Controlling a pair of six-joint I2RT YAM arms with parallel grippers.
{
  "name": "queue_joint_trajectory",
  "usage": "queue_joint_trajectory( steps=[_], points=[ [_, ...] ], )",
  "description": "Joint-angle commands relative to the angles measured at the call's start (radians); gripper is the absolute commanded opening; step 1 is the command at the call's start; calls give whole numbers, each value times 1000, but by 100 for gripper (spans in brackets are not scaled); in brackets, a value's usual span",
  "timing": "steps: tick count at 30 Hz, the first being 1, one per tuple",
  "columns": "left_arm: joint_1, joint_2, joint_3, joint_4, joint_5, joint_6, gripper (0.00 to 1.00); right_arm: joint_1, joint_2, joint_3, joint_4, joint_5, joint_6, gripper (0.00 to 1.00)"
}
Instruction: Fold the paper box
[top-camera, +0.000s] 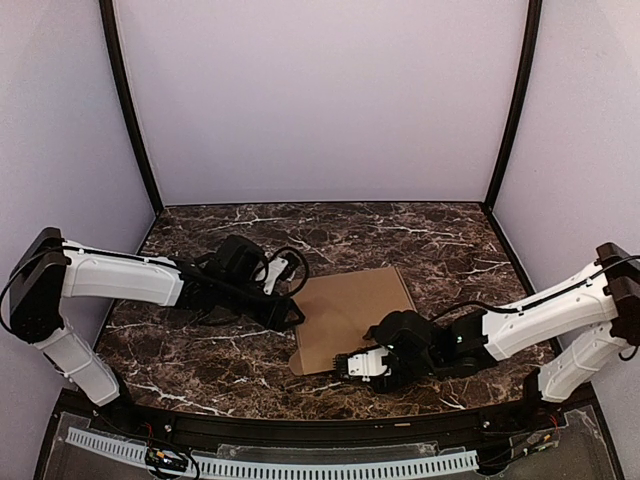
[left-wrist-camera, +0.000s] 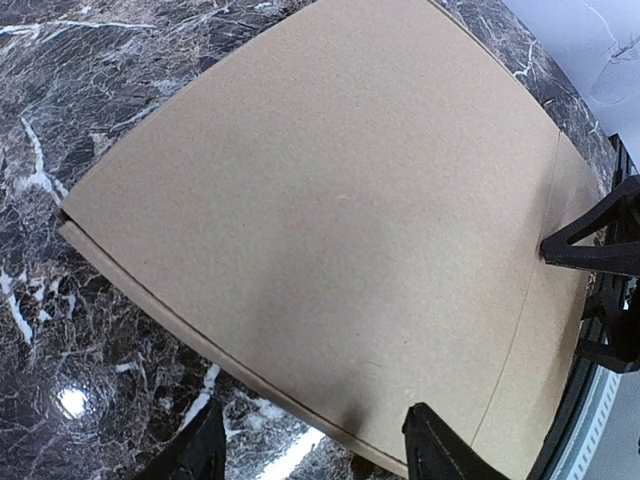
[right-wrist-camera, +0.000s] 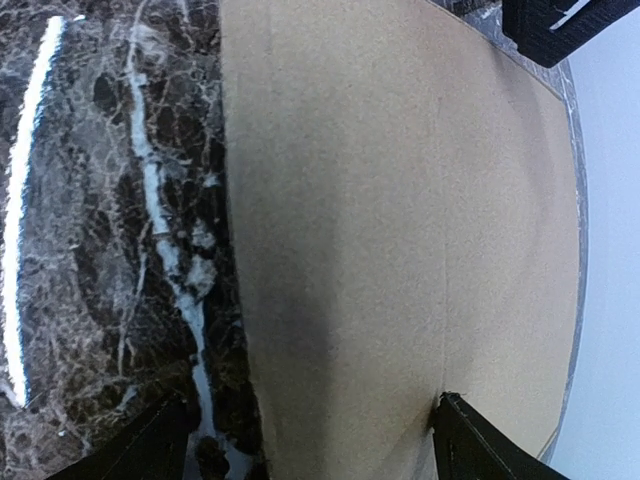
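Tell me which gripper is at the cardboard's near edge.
The right gripper, at the paper box's front edge; the left gripper is at its left edge.

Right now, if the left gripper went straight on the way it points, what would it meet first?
Probably the box: its brown top fills the wrist view ahead of the left gripper, though depth is unclear.

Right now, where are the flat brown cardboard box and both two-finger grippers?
flat brown cardboard box (top-camera: 345, 310): top view, middle of its upper face.
left gripper (left-wrist-camera: 315, 410): left wrist view, midway between fingertips.
right gripper (right-wrist-camera: 315, 402): right wrist view, midway between fingertips.
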Motion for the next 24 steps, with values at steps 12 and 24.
queue_joint_trajectory(
  steps=[12, 24],
  points=[
    [14, -48, -52, 8, 18, -15, 59, 13, 132, 30, 114, 155, 14, 53],
    [91, -152, -89, -7, 31, -32, 58, 14, 146, 27, 114, 175, 20, 12]
  ],
)
